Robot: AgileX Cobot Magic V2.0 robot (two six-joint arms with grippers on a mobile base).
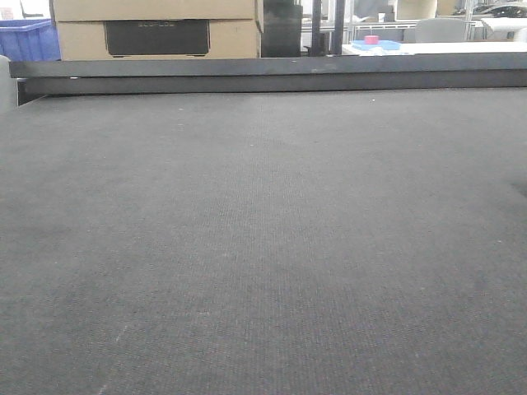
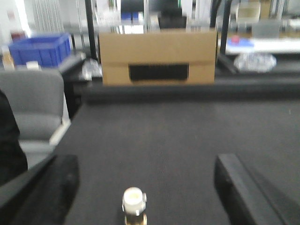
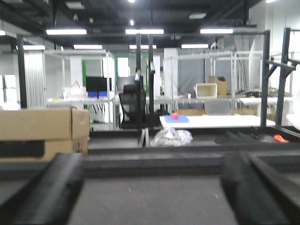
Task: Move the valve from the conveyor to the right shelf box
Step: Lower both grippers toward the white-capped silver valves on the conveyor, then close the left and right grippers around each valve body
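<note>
The valve (image 2: 134, 205), with a white round end and a brass body, lies on the dark grey conveyor (image 2: 164, 136) at the bottom edge of the left wrist view. My left gripper (image 2: 145, 187) is open, its black fingers (image 2: 234, 180) wide apart on both sides, the valve between them and untouched. My right gripper (image 3: 152, 187) is open and empty, low over the conveyor (image 3: 150, 201), facing its black far rail (image 3: 154, 159). In the front view the conveyor (image 1: 263, 247) is bare and neither gripper nor valve shows. The shelf and its box are out of view.
A cardboard box (image 2: 158, 56) stands behind the far rail (image 1: 272, 74). A blue bin (image 2: 40, 49) and a grey chair (image 2: 33, 105) are at the left. A plastic bag (image 3: 171, 137) and a white table (image 3: 211, 121) lie beyond the rail.
</note>
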